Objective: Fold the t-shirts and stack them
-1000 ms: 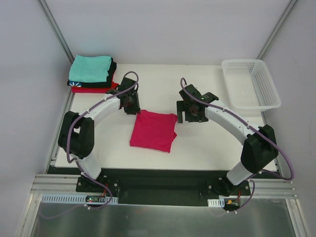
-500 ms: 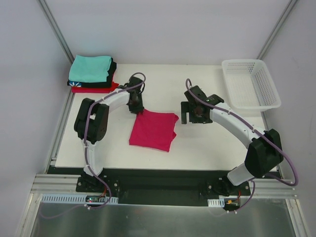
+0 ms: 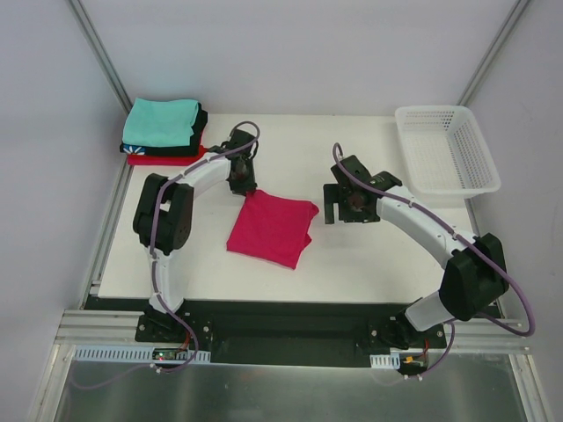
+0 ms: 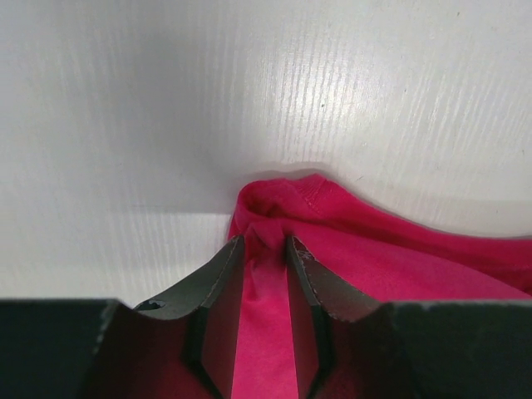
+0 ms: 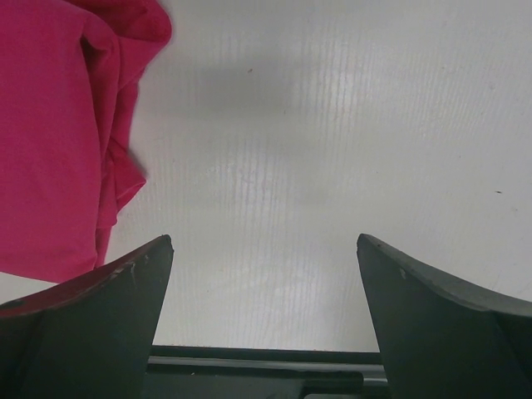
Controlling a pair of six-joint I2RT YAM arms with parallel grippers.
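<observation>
The left gripper (image 4: pixel 266 245) pinches the far-left corner of the crimson-pink t-shirt (image 3: pixel 271 230), while the right gripper (image 5: pixel 264 243) stands wide and empty just beside its right edge. It seems best to let go of the corner and leave the shirt on the table, so the layers hold together. The shirt lies mid-table, a skewed, slightly rumpled square.

White mesh basket (image 3: pixel 447 149) on table (image 3: pixel 369 255)

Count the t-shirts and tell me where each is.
4. Crimson-pink t-shirt mid-table, its corner pinched by the left gripper; teal t-shirt atop the far-left stack, black t-shirt under it, red t-shirt at the bottom. The stack may hide more.
</observation>
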